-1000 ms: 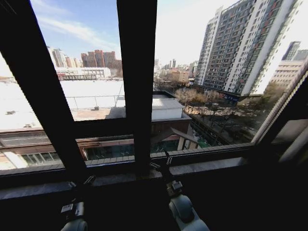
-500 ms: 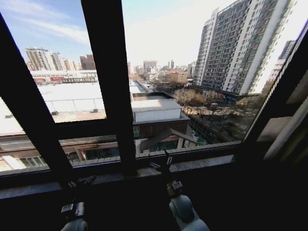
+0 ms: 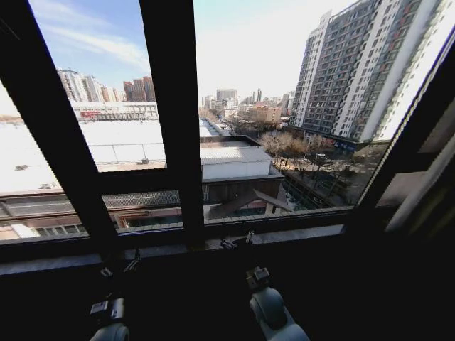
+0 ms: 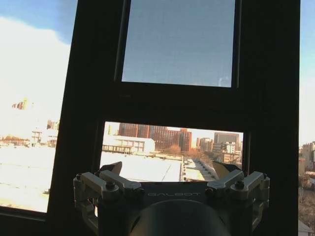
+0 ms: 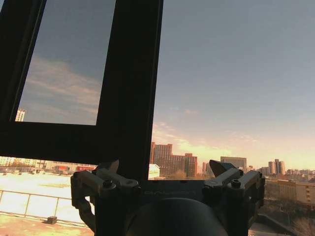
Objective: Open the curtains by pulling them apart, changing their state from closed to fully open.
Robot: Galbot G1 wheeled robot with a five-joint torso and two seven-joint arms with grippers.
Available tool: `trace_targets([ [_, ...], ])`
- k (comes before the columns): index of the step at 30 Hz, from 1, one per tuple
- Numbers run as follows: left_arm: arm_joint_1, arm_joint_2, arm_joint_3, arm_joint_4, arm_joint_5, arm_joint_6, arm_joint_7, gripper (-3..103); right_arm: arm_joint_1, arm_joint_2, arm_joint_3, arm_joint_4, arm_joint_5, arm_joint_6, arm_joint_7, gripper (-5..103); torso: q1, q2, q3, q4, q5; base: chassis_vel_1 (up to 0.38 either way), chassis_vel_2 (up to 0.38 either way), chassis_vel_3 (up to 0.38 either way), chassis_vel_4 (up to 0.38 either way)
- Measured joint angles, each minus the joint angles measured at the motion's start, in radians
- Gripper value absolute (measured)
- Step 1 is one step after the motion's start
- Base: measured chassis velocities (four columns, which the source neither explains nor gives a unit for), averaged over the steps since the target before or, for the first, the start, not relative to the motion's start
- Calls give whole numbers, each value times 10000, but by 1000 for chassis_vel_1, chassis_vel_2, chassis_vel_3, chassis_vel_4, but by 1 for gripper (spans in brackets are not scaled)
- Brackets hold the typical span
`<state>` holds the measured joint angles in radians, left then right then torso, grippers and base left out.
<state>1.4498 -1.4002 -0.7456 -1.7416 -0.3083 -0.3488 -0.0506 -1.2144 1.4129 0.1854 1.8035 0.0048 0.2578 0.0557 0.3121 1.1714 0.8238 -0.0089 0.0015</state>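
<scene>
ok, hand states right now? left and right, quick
Left hand: open, holding nothing, low in front of the window frame.
Right hand: open, holding nothing, low in front of the same window.

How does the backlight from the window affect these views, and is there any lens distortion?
Head view: the bright sky silhouettes the window frame and leaves the sill and both arms near black; wide-angle bending tilts the tower block. Left wrist view: the sky at one side is blown out, the left end effector is dim. Right wrist view: exposure is more even, the right end effector is dark.
</scene>
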Motion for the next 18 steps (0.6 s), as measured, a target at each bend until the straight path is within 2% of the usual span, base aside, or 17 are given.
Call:
trace_targets([
  [9,0,0,-2,0,0,0,0,100,0,0,-1,0,0,0,-1,100,0,0,0,3,-2,334,-308,-347,321],
  [18,3,0,-5,1,0,0,-1,100,-2,1,-5,-1,0,0,0,100,-3,3,0,4,3,381,-371,-382,362],
])
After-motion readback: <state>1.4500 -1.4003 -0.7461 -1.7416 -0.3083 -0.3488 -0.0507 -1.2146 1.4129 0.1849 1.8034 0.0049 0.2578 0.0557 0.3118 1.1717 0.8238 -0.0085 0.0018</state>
